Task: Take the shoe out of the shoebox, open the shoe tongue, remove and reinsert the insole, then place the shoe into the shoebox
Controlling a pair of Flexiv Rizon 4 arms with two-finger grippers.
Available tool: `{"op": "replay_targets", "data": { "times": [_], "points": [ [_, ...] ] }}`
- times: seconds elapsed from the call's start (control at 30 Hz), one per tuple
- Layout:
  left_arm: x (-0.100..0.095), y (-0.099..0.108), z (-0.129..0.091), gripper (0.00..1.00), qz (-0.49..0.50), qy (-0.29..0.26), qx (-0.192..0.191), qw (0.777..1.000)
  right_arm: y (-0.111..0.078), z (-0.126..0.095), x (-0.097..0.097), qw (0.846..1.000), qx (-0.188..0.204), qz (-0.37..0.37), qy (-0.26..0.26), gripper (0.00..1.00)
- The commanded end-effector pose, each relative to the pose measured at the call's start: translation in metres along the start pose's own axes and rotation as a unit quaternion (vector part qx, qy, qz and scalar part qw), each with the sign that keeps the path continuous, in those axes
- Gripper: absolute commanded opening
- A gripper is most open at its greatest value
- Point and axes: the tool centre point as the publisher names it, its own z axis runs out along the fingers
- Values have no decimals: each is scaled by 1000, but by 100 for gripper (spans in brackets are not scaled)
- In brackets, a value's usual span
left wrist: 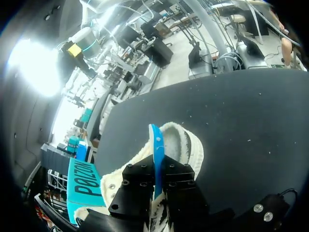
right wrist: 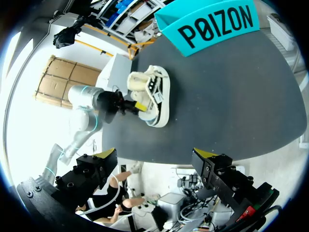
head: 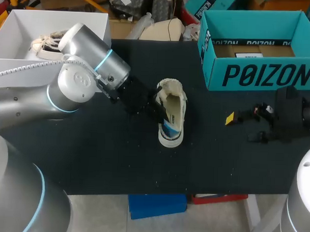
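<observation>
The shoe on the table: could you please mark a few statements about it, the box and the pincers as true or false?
1. The shoe lies inside the teal shoebox. False: it lies on the black table, outside the box.
2. The left pincer is shut on the blue insole. True.
3. The right pincer grips the shoe. False: it is open, holds nothing and is well away from the shoe.
4. The teal shoebox stands with its top open. True.
</observation>
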Motion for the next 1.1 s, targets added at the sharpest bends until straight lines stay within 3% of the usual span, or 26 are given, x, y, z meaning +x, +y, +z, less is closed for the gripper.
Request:
{"op": "replay_targets", "data": {
  "times": [0.03, 0.57, 0.6, 0.63, 0.67, 0.87, 1.1],
  "points": [
    [-2, 5, 7, 0, -3, 2, -13, 1000, 0, 0, 1, 1000, 0, 0, -1, 100],
    [9, 9, 22, 0, 61, 124, -73, 988, 0, 0, 1, 1000, 0, 0, -1, 100],
    [9, 9, 23, 22, 61, 125, -73, 988, 0, 0, 1, 1000, 0, 0, -1, 100],
    [9, 7, 23, 82, 61, 125, -72, 988, 0, 0, 1, 1000, 0, 0, -1, 100],
    [7, 6, 21, 100, 62, 121, -72, 988, 0, 0, 1, 1000, 0, 0, -1, 100],
    [-11, -7, 2, 100, 59, 98, -55, 992, 0, 0, 1, 1000, 0, 0, -1, 100],
    [-36, -25, -13, 100, 93, 98, -70, 988, 0, 0, 1, 1000, 0, 0, -1, 100]
  ]
}}
